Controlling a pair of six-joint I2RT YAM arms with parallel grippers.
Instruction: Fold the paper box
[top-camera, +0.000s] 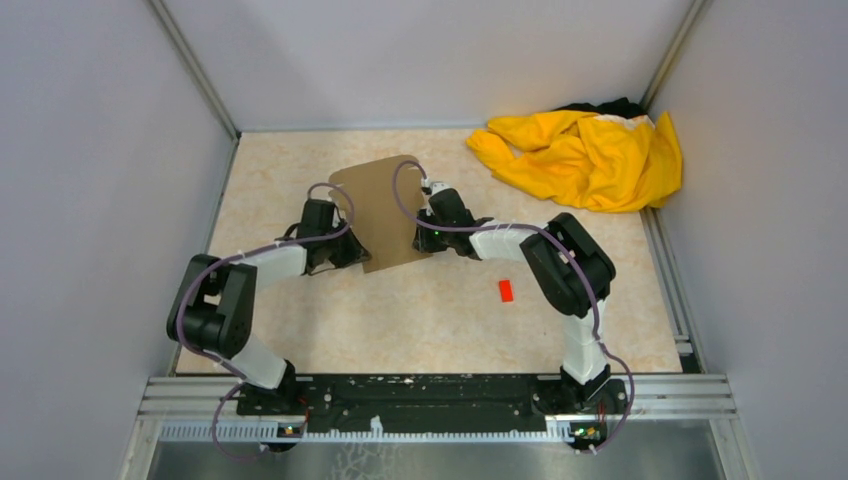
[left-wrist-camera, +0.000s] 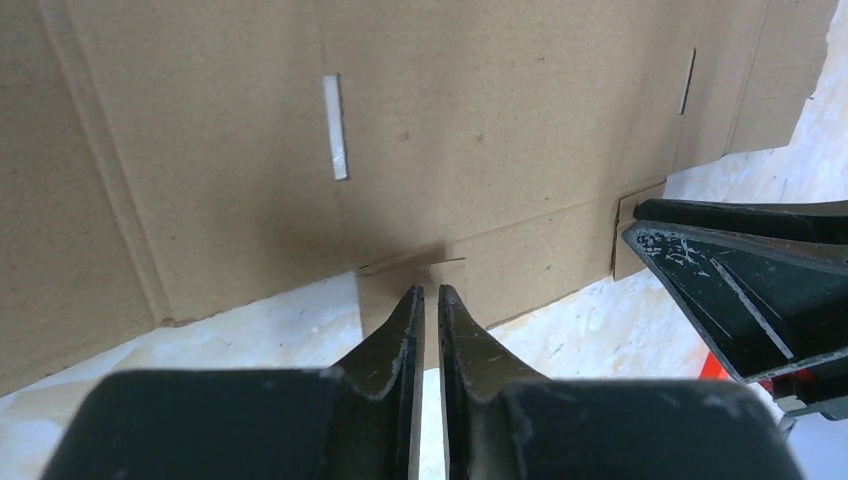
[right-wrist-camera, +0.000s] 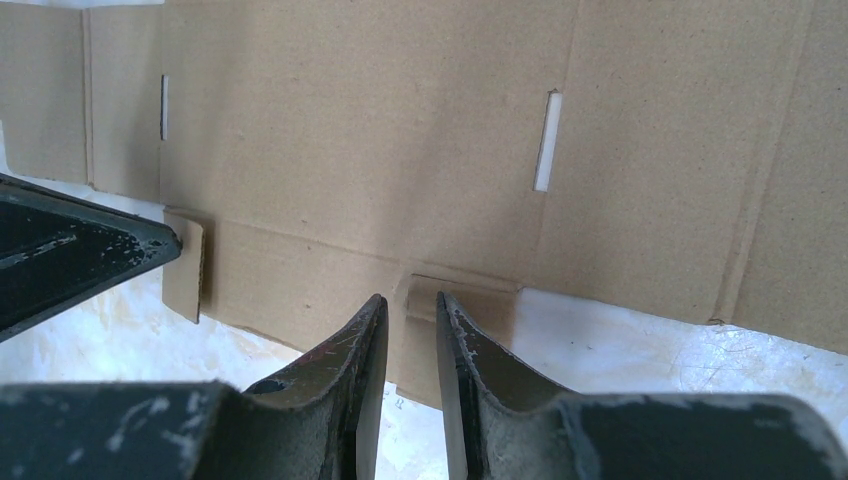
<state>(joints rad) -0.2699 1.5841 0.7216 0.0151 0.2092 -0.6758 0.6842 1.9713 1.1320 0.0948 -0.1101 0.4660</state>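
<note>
Well, the cardboard sheet (top-camera: 385, 210) is not a box yet. It lies opened out in the middle of the worktop (top-camera: 430, 330), a little towards the back, its score lines, two narrow slots and small tabs all plain to see. Both arms have come in at its near end, one on each flank, which looks to me like the way to work the small flaps along that edge while the big panel stays put.

The left jaws are parted by only a thin slit with nothing between them, their tips resting just at the edge of a short flap. The right jaws stand somewhat wider, with the corner of a small tab sitting between the tips; whether they actually pinch it I cannot tell. That tab seems slightly lifted off the panel, so my guess is a first fold is being tried there, with nearly all of the folding yet to do.

The worktop is pale and mottled, fenced by light grey walls (top-camera: 100, 150). A crumpled yellow cloth (top-camera: 585, 155) lies in the far right corner, well apart from the sheet, and a tiny red block (top-camera: 506, 290) sits beside the right arm (top-camera: 560, 260).
</note>
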